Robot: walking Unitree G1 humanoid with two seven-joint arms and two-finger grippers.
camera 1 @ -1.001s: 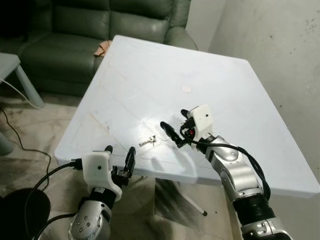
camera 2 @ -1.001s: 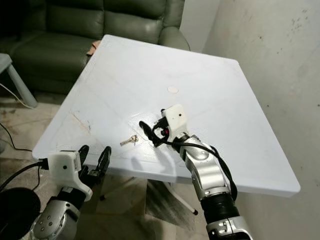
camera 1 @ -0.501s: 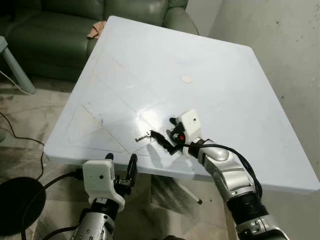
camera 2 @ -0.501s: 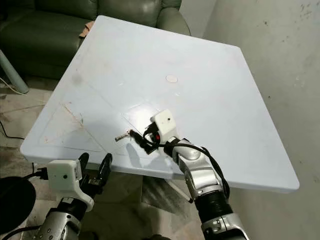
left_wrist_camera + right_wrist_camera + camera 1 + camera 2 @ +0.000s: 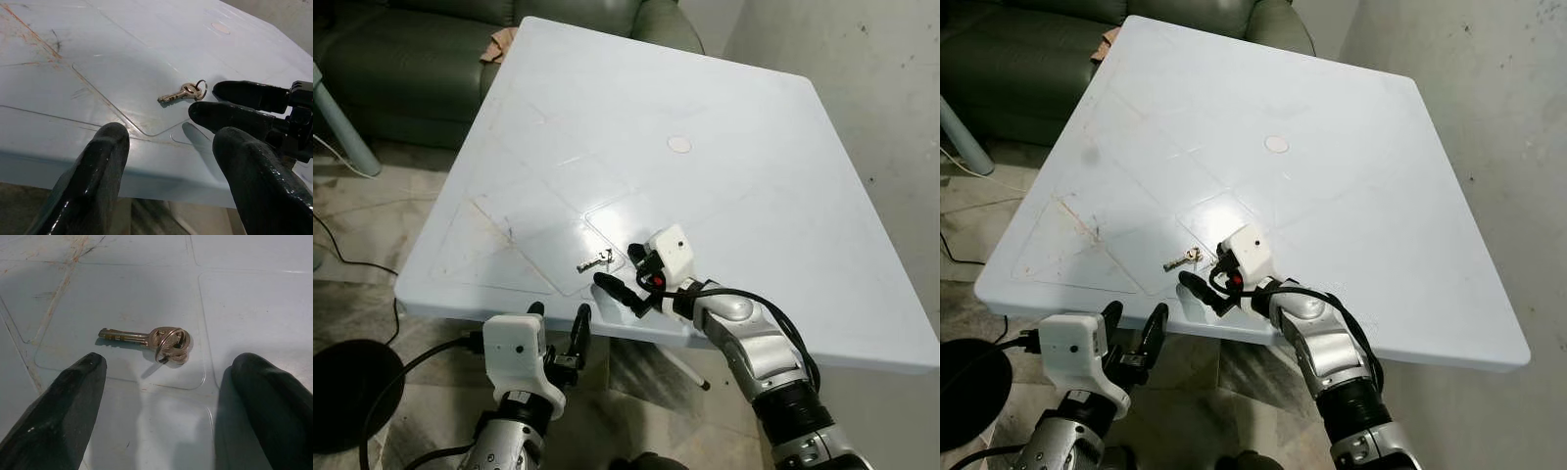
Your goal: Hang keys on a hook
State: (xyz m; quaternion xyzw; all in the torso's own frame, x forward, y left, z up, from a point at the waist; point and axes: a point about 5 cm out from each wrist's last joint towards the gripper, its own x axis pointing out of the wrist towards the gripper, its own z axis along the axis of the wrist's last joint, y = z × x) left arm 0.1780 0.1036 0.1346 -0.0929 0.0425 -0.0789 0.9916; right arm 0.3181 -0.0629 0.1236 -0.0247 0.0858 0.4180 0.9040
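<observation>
The keys [image 5: 151, 340] lie flat on the tabletop [image 5: 754, 166], not yet picked up. The right gripper [image 5: 625, 279] waits just beside the keys, jaws spread and empty. Lifting and hanging remain.

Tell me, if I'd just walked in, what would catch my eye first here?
Probably the small keys on a ring, lying flat near the front edge of the big white table. The robot's right gripper sits just beside them, its two black fingers spread open and pointing at them without touching. The left gripper waits lower down, open, in front of the table's edge.
</observation>
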